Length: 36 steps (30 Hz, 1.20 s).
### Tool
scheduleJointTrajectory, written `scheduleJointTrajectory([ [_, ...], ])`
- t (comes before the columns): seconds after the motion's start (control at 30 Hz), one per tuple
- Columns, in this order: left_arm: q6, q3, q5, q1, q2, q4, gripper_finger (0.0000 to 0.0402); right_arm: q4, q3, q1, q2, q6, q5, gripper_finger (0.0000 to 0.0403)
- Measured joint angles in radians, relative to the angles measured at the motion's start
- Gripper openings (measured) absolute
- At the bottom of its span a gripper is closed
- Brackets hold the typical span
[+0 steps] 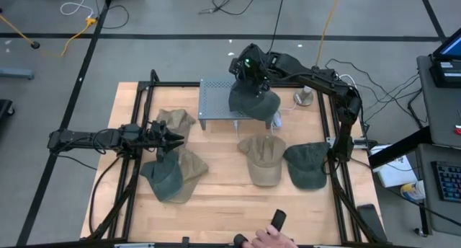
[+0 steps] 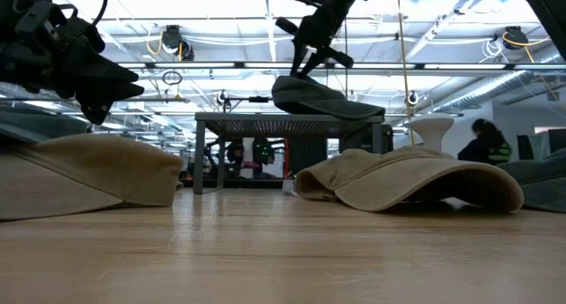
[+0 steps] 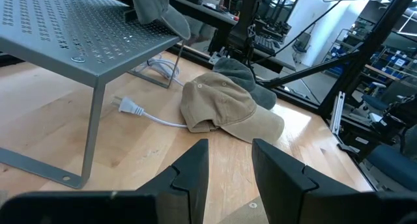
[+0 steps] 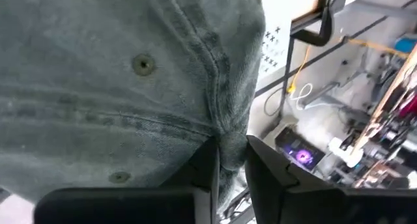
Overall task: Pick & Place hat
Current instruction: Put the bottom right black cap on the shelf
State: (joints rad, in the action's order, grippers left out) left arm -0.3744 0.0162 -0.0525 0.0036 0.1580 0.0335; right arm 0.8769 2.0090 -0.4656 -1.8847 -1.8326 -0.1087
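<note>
A: Where's the hat?

B: I'm pinching the dark green cap (image 1: pixel 253 102) in my right gripper (image 1: pixel 250 76), fingers (image 4: pixel 207 164) narrowed onto a fold of its cloth. It's sitting at the right end of the perforated metal stand (image 1: pixel 216 98), brim hanging past the stand's edge on the right.

A: Room around it?

B: The stand's left portion is lying bare. A white cable with plug (image 3: pixel 133 109) is trailing on the wood under the stand. In front of the stand a tan cap (image 1: pixel 263 158) and another green cap (image 1: pixel 307 165) are lying just beside each other, touching or nearly so. The black frame rail (image 1: pixel 333 125) is running along the table's right edge.

A: Left side?

B: My left gripper (image 1: pixel 175 140) is hovering over the table's left part, fingers (image 3: pixel 195 168) parted narrowly, holding nothing. A tan cap (image 1: pixel 175 120) is lying just behind it, and a green cap overlapping a tan one (image 1: pixel 173 174) just in front.
</note>
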Motion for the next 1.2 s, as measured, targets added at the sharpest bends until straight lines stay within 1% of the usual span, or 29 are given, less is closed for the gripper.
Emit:
scheduleJointTrajectory([
  [0.07,0.000,0.000,0.000,0.000,0.000,0.000,0.0122,-0.026,-0.009,-0.006,0.001,-0.038,0.005,0.0043],
  [0.2,0.000,0.000,0.000,0.000,0.000,0.000,0.0122,-0.186,-0.049,-0.023,0.001,-0.053,0.006,0.0045],
  [0.27,0.000,0.000,0.000,0.000,0.000,0.000,0.0122,-0.235,-0.065,-0.034,0.001,-0.054,0.006,0.0046],
  [0.5,0.000,0.000,0.000,0.000,0.000,0.000,0.0122,-0.249,-0.138,-0.039,0.001,-0.052,0.009,0.0049],
  [0.67,0.000,0.000,0.000,0.000,0.000,0.000,0.0122,-0.303,-0.168,-0.046,0.001,0.030,0.006,0.0072],
  [0.87,0.000,0.000,0.000,0.000,0.000,0.000,0.0122,-0.348,-0.168,-0.052,0.001,0.079,0.013,0.0108],
  [1.0,0.000,0.000,0.000,0.000,0.000,0.000,0.0122,-0.341,-0.169,-0.056,0.008,0.146,0.074,0.0134],
  [1.13,0.000,0.000,0.000,0.000,0.000,0.000,0.0122,-0.338,-0.169,-0.057,0.020,0.255,0.085,0.0159],
  [1.2,0.000,0.000,0.000,0.000,0.000,0.000,0.0122,-0.331,-0.169,-0.057,0.027,0.370,0.080,0.0168],
])
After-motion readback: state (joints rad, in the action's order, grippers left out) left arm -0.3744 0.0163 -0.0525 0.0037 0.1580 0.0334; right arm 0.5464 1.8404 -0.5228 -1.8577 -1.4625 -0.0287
